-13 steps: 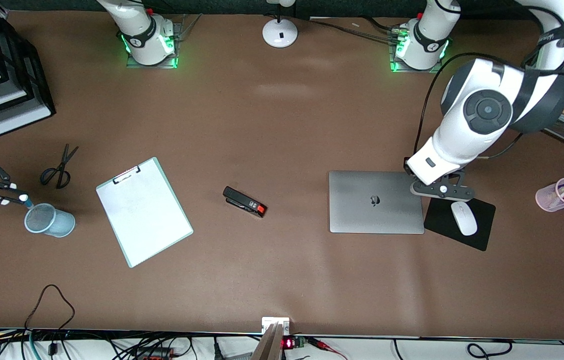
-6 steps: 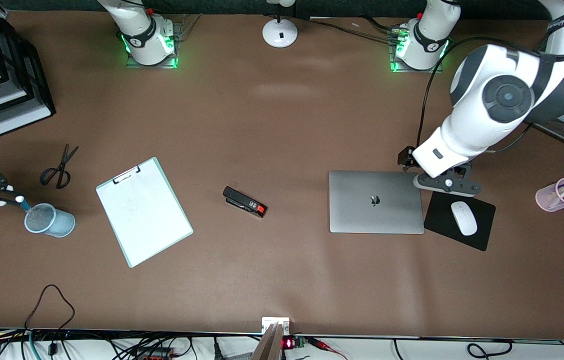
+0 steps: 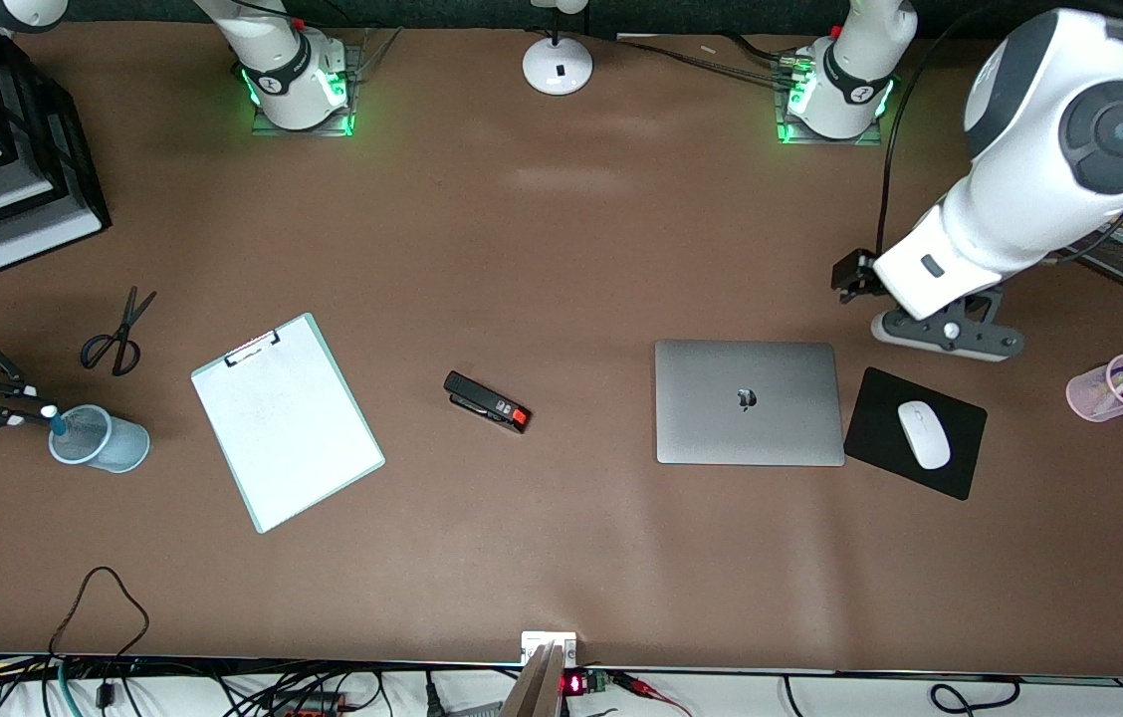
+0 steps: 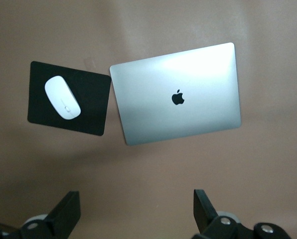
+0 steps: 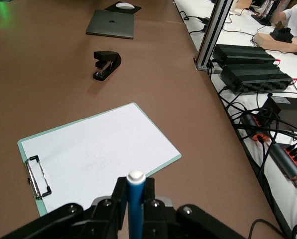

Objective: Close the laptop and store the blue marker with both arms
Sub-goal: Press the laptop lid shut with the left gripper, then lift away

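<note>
Matte brown table (image 3: 561, 249), flat silver laptop (image 3: 749, 402) closed

Lighting: even, bright overhead. Glare: white sheen on laptop (image 4: 176, 99) lid, under the left gripper (image 4: 133, 219). Shadows: soft, short. Green glow at arm bases. Left gripper fingers slightly blurred.

- Clipboard (image 3: 287, 421) lies mid-desk.
- Scissors (image 3: 117, 334) beside it, toward the right arm's end.
- Black stapler (image 3: 487, 401) beside it, toward the left arm's end.
- Mesh cup (image 3: 100, 438) near the scissors.
</note>
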Robot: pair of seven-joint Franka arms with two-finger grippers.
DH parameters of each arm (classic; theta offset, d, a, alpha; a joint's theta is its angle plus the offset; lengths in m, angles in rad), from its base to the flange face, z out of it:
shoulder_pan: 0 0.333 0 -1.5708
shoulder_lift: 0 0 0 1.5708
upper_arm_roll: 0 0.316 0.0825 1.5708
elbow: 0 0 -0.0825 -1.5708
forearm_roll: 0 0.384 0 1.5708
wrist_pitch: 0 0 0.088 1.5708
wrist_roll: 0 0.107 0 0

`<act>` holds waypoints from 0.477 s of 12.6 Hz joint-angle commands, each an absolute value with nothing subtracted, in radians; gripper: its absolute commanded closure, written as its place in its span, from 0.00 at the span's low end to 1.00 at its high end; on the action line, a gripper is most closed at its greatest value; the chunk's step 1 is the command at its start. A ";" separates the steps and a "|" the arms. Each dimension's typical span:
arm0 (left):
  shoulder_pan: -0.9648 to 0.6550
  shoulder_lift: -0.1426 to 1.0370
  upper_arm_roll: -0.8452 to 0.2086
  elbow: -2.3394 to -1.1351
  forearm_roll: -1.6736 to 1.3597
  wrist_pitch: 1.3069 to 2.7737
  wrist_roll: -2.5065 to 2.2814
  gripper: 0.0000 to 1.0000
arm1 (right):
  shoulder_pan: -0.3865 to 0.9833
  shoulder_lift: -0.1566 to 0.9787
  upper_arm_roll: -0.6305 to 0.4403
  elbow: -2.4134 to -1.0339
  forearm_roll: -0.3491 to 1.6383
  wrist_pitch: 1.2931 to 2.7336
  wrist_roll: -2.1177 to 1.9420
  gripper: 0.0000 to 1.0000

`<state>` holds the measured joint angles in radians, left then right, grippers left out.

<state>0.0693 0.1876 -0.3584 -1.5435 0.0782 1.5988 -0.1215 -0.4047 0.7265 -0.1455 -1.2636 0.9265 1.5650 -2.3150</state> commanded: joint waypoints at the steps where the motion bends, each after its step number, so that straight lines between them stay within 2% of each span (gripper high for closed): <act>1: 0.089 0.147 -0.365 -1.510 0.057 1.524 -0.081 0.00 | -0.426 0.752 -0.133 -1.230 0.948 1.549 -2.358 1.00; 4: 0.138 0.105 -0.356 -1.509 0.029 1.502 0.010 0.00 | -0.428 0.779 -0.133 -1.229 0.948 1.554 -2.397 1.00; 6: 0.118 0.057 -0.269 -1.543 -0.018 1.506 0.047 0.00 | -0.433 0.785 -0.133 -1.229 0.948 1.554 -2.436 1.00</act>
<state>0.1169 0.1124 -0.3290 -1.5129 0.0349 1.5147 -0.0121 -0.4128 0.7621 -0.1455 -1.2615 0.9266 1.5655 -2.3974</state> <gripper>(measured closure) 0.000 0.824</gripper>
